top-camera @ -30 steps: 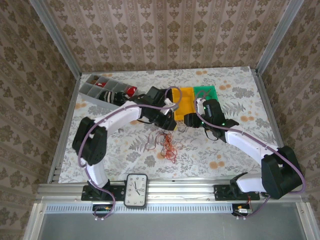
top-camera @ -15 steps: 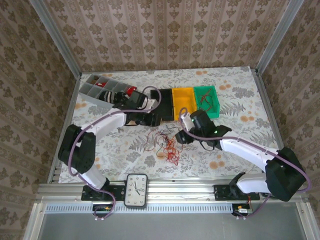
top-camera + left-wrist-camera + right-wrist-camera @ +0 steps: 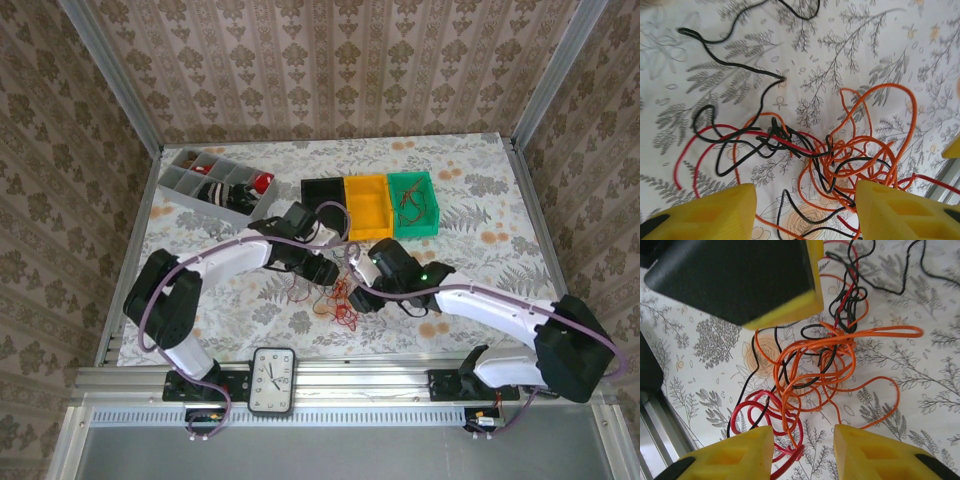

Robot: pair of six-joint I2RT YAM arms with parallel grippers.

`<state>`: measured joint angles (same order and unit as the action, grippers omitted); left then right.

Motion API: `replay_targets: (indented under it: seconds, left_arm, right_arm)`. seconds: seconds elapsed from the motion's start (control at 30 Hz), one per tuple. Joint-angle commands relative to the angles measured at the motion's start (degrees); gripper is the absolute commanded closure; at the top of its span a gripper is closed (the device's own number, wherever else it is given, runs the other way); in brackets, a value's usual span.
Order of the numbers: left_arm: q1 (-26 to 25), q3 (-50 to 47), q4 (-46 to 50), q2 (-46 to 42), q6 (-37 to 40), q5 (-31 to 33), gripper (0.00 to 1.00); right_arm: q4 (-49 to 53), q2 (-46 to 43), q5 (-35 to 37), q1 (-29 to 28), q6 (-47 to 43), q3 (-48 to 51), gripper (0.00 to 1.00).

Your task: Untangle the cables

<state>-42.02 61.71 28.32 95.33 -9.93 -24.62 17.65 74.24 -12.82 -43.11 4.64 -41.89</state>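
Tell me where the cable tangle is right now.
In the top view the cable tangle lies on the table near its front centre, between the left end effector and the right end effector, just beyond the clock.

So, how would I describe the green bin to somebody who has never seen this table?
Find the flower-patterned table and look at its far side, where three small open plastic bins stand in one row. From left to right these are a black bin, a yellow-orange bin and the green plastic bin. It is the rightmost, and a thin reddish wire lies inside it.
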Motion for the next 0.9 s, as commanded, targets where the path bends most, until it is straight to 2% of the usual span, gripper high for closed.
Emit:
replay_targets:
  seconds: [0.0,0.27,0.47,0.53,0.6,0.7,0.87]
  left_arm:
    - [-0.40,3.23,4.07,1.96,3.46,-1.64,0.45]
    - [-1.22,8.77,9.48,7.59,7.49,-0.37,0.45]
    - [-1.42,10.41,10.26,9.82,8.24,0.26,0.49]
    - [-1.47,11.16,10.83,10.50,8.39,0.63,0.49]
    - [-1.49,11.57,11.10,11.04,8.61,0.81,0.50]
    - [-1.48,12.27,11.63,11.87,8.87,1.13,0.50]
    - [-1.58,12.42,11.24,12.41,8.88,1.41,0.53]
  right_arm:
    - [4.71,2.88,-3.51,0.48,-0.17,-3.72,0.66]
    - [18.87,9.77,-3.97,0.75,-1.39,-10.53,0.70]
    - [21.77,11.05,-3.78,0.85,-0.90,-11.96,0.68]
    - [22.70,12.17,-3.97,0.88,-1.20,-12.90,0.76]
    - [21.96,12.54,-3.00,0.96,-1.07,-12.85,0.89]
    - [18.47,11.92,-1.40,1.64,0.82,-11.99,0.98]
    - [13.41,9.78,-0.04,3.64,3.52,-11.80,1.00]
